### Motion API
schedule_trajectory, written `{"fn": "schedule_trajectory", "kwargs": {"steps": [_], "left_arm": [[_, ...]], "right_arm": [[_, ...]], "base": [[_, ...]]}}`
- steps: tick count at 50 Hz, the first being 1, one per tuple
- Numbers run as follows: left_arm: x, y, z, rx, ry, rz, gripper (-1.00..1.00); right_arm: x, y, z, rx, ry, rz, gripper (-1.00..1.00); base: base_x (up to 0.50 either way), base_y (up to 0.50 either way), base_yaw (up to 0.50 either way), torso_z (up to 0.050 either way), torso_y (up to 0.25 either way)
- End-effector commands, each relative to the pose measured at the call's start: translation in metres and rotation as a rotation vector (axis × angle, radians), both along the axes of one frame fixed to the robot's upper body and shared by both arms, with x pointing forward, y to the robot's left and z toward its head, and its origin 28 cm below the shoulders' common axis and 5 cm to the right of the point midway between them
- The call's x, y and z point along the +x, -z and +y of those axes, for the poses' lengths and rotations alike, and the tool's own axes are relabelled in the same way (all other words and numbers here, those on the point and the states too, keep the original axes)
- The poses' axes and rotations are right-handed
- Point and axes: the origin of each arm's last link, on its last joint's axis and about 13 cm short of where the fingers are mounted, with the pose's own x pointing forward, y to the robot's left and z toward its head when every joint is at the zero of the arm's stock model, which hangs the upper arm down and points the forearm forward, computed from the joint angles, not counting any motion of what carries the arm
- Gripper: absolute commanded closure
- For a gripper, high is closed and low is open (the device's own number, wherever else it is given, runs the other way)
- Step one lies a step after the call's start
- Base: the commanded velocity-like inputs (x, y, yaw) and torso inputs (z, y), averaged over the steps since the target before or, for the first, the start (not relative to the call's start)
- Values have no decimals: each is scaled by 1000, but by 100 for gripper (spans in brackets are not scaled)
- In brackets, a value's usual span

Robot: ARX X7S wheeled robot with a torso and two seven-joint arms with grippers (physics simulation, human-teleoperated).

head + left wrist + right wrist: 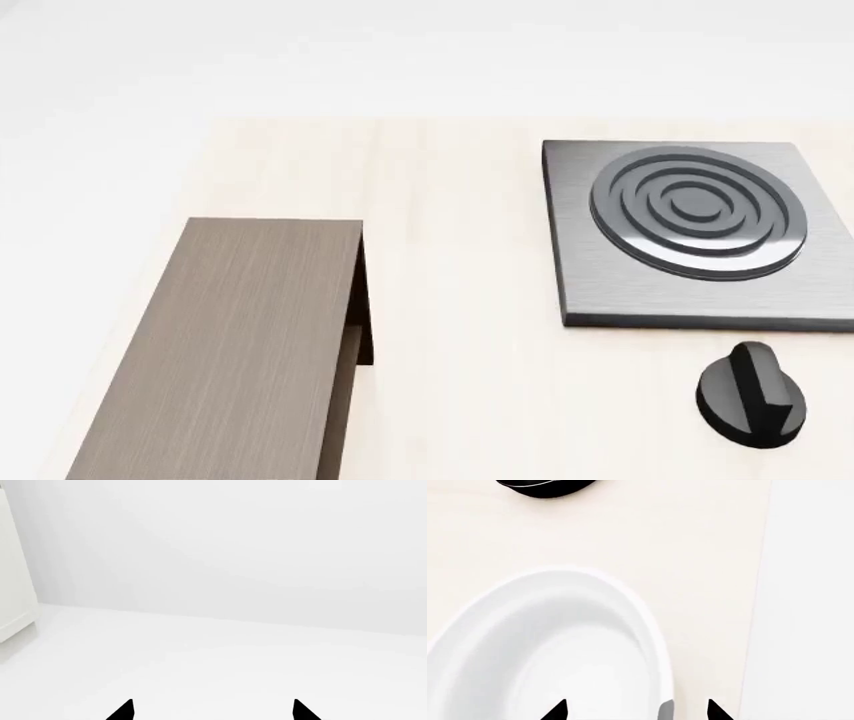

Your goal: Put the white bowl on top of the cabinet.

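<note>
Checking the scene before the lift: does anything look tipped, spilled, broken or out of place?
Nothing stands out. The white bowl sits upright and empty on the table, the cabinet lies flat with a bare top, and the stove plate and its knob look intact.

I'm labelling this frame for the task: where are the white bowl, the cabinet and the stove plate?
white bowl (560,650), right wrist view, inner wall.
cabinet (227,350), head view, flat top.
stove plate (587,290), head view, bare metal corner.
</note>
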Motion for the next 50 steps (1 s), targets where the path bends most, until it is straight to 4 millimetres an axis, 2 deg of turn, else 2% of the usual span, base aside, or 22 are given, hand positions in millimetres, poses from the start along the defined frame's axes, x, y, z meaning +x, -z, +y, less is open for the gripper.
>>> {"fn": "schedule_trajectory", "kwargs": {"steps": [1,17,41,50], "left_arm": [[0,0,0,2,-1,2,-100],[1,0,0,1,1,2,-100],[1,1,0,-4,1,1,-100],[0,1,0,-3,1,0,-100]], "right_arm": [[-7,38,7,161,-44,156,-100],[-7,42,9,259,-75,182,-100],[-7,24,29,153,-97,77,-100],[-3,23,29,185,-89,77,-100]], "base": [[0,0,0,-10,0],[1,0,2,-2,0],[1,0,2,-2,0],[1,0,2,-2,0]]}}
